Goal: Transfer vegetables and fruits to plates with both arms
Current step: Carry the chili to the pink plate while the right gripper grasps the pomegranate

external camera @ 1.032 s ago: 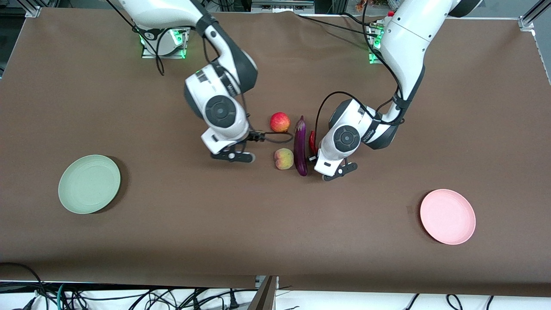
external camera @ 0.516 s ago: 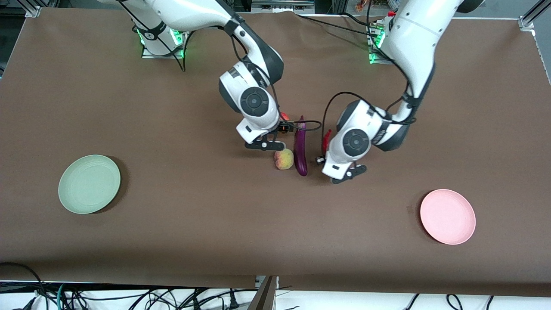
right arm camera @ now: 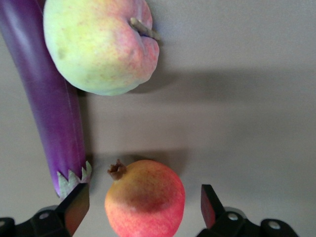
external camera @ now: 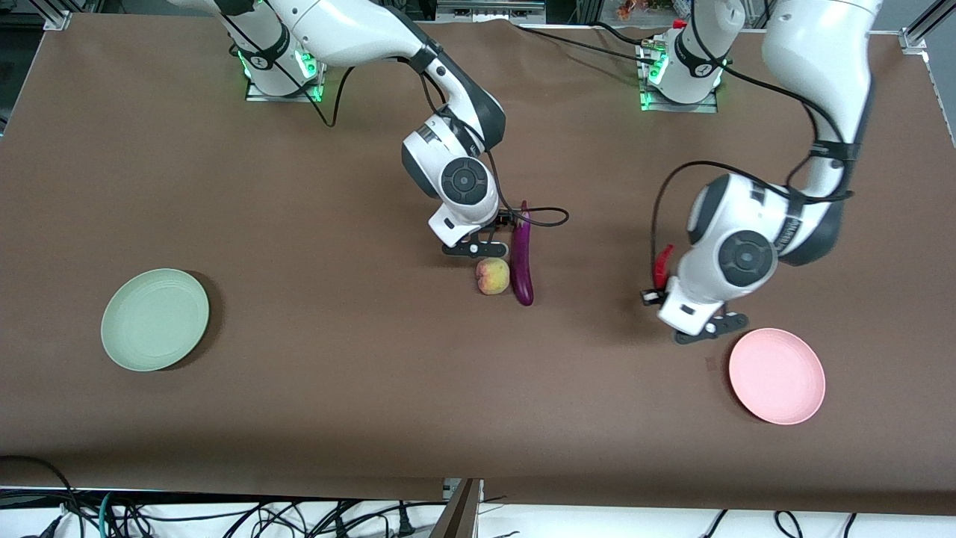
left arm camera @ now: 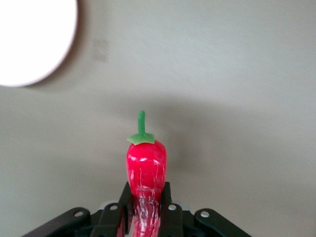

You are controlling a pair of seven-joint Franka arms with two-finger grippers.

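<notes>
My left gripper (external camera: 651,295) is shut on the red chili pepper (external camera: 662,263) and holds it above the table, just short of the pink plate (external camera: 777,376). In the left wrist view the chili (left arm camera: 145,165) sticks out from between the fingers (left arm camera: 168,207), green stem forward, and the plate (left arm camera: 29,39) shows at a corner. My right gripper (external camera: 497,220) is low over the red fruit, which the wrist hides in the front view. In the right wrist view the open fingers (right arm camera: 74,207) flank the red fruit (right arm camera: 145,202) without touching it. The peach (external camera: 492,276) and the purple eggplant (external camera: 522,254) lie beside it.
The pale green plate (external camera: 154,320) sits toward the right arm's end of the table, well away from the fruit. In the right wrist view the eggplant's cap (right arm camera: 69,180) lies close to one finger, and the peach (right arm camera: 98,47) lies ahead of the red fruit.
My left gripper lifted the chili from beside the eggplant and carried it toward the pink plate. My right gripper moved over the red fruit and came down around it.
</notes>
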